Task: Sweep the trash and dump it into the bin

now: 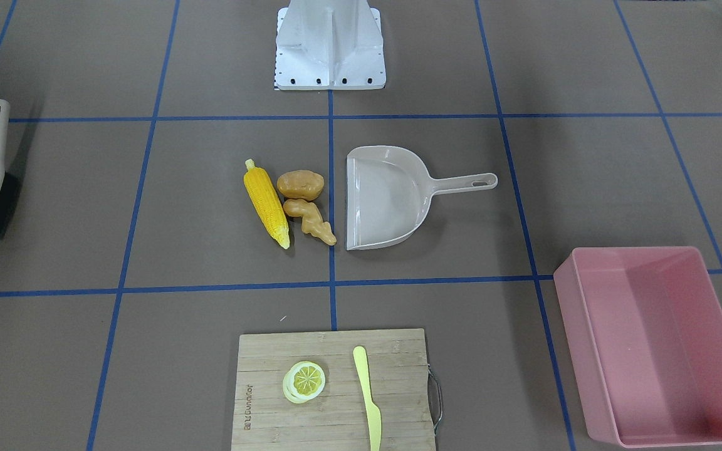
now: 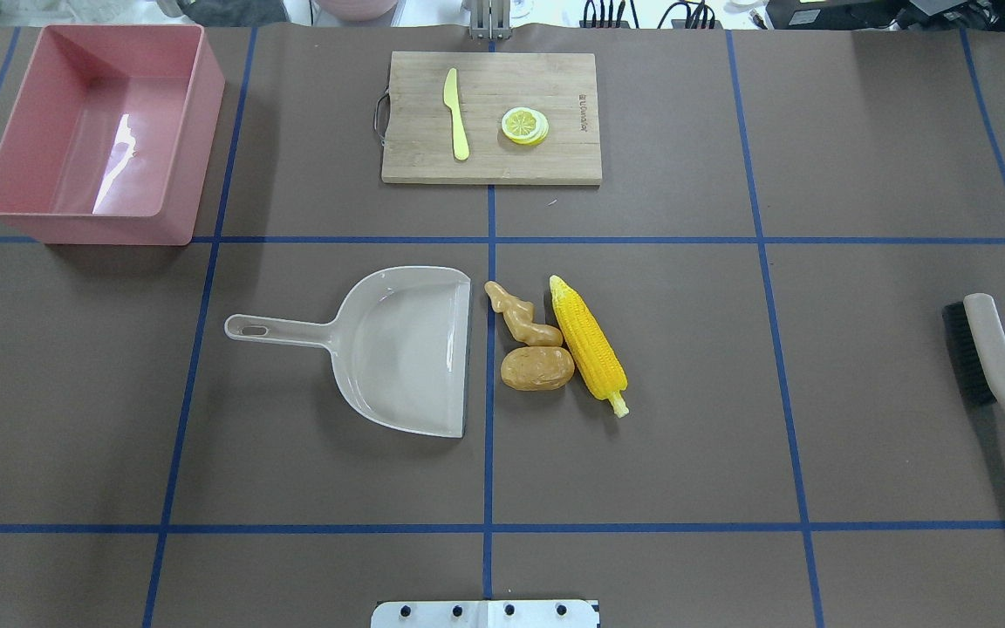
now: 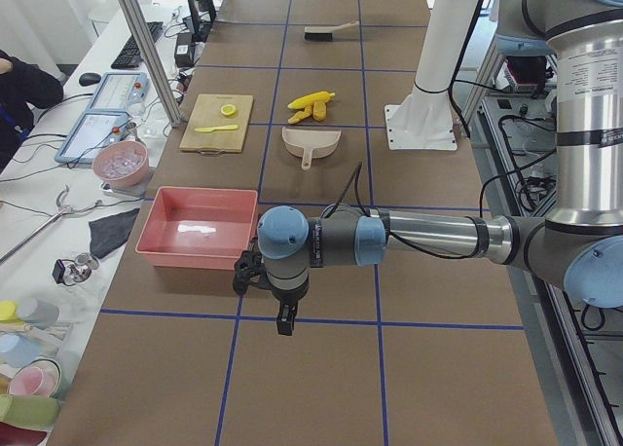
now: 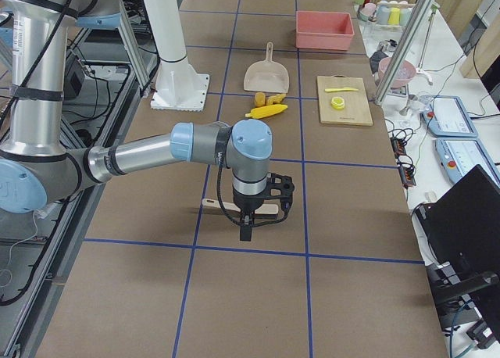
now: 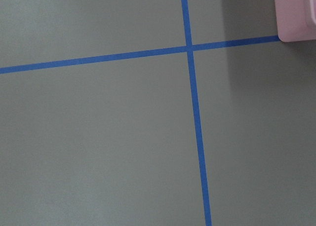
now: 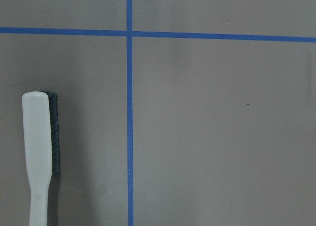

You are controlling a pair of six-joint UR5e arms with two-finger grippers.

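Overhead exterior shows you nothing swept: corn cob point(image 2: 588, 344), potato point(image 2: 537, 368), ginger root point(image 2: 522, 316) beside the dustpan point(image 2: 398, 349), bin point(image 2: 101, 228) empty. Left pincer point(image 3: 284, 321), right pincer point(image 4: 247, 231): spread, you cannot tell.

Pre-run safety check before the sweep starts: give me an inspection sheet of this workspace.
Surface: brown table with a blue tape grid.
Job's things: corn cob, potato and ginger root clustered beside the dustpan's open edge; brush far to robot's right; pink bin empty, far left.
Clutter: cutting board holding lemon slice and yellow knife.
Grippers: left gripper near the bin, right gripper near the brush; open or shut cannot be told.
Cables: cables beyond the far edge.
Surroundings: operator at a desk beside the table.
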